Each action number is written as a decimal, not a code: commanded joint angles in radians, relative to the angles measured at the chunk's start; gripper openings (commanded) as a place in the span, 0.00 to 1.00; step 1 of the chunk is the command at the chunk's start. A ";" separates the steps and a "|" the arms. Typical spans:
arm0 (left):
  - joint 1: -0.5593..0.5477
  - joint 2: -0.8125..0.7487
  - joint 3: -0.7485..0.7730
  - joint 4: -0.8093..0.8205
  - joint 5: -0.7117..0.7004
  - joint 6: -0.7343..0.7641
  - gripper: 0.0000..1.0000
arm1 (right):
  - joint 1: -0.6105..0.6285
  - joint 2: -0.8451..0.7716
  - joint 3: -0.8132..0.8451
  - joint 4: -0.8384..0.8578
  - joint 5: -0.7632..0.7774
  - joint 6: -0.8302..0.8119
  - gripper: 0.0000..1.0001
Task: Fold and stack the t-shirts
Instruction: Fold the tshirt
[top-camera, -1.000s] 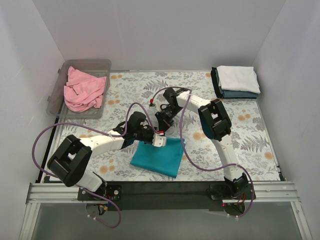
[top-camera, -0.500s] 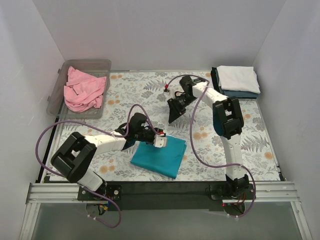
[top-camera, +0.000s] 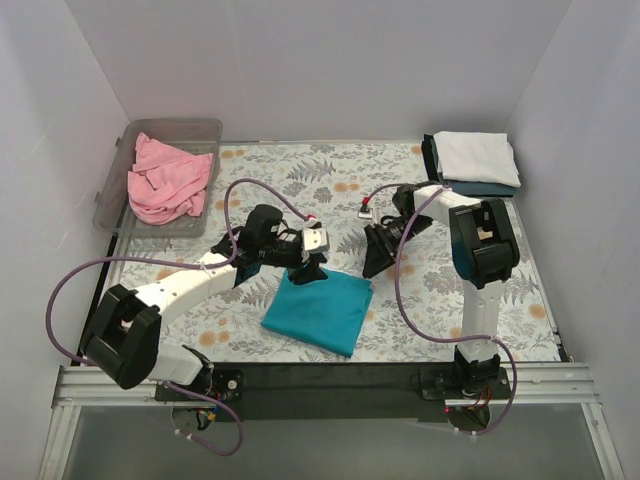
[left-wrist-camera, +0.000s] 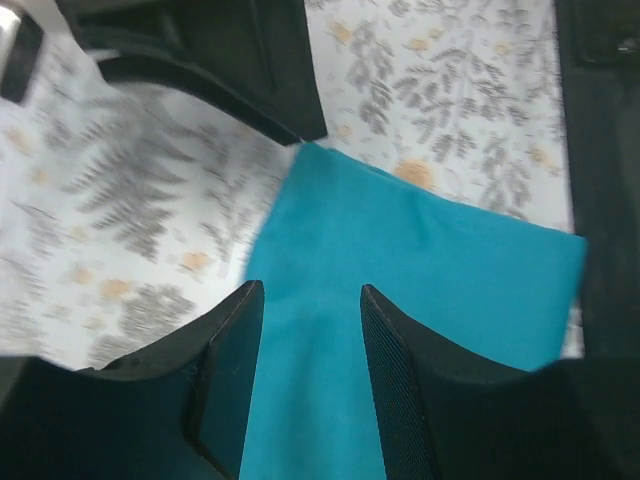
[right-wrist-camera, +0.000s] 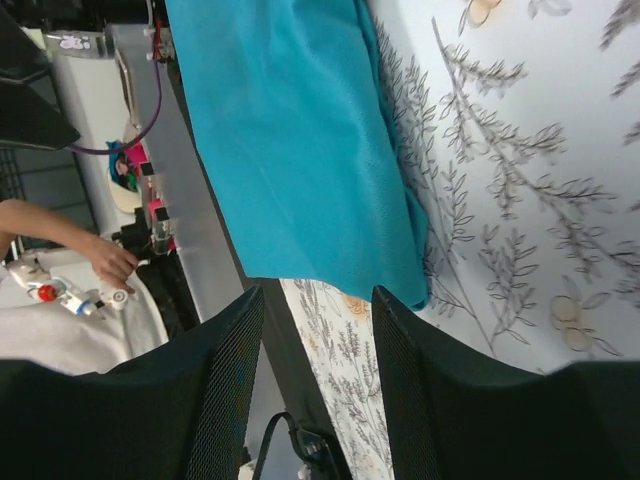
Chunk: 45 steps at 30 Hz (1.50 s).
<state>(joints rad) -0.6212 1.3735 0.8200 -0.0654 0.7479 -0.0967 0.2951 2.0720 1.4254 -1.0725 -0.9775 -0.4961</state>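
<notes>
Teal t-shirt (top-camera: 320, 312), 1, folded flat at the front centre of the bench (top-camera: 500, 285): left hand (top-camera: 305, 270) and right hand (top-camera: 374, 264), both now released and empty, are coming in to grip its far edge, so the fold looks finished and the move onto the stacked t-shirts (top-camera: 478, 160) at far right looks due.

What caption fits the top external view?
Folded teal t-shirt in front; pink t-shirt in the bin; white t-shirt stacked on dark t-shirt.

teal t-shirt (top-camera: 320, 312): folded flat, lower centre | left gripper (top-camera: 308, 269): at its upper-left edge | right gripper (top-camera: 374, 264): beside its upper-right corner | pink t-shirt (top-camera: 168, 180): crumpled in clear bin (top-camera: 205, 130), upper left | white t-shirt (top-camera: 476, 156): atop dark grey-blue t-shirt (top-camera: 482, 188), upper right
</notes>
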 joint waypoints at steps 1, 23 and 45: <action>0.003 0.012 -0.024 -0.165 0.084 -0.213 0.43 | 0.004 -0.032 -0.045 0.029 -0.032 -0.032 0.54; 0.002 0.165 -0.045 -0.090 -0.038 -0.337 0.42 | 0.027 -0.078 -0.157 0.203 0.017 0.131 0.43; 0.002 0.283 -0.019 -0.088 -0.222 -0.449 0.34 | 0.027 -0.124 -0.160 0.057 0.144 0.084 0.01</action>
<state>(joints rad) -0.6197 1.6268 0.7795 -0.1452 0.6041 -0.5289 0.3225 1.9373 1.2839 -0.9623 -0.8940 -0.3801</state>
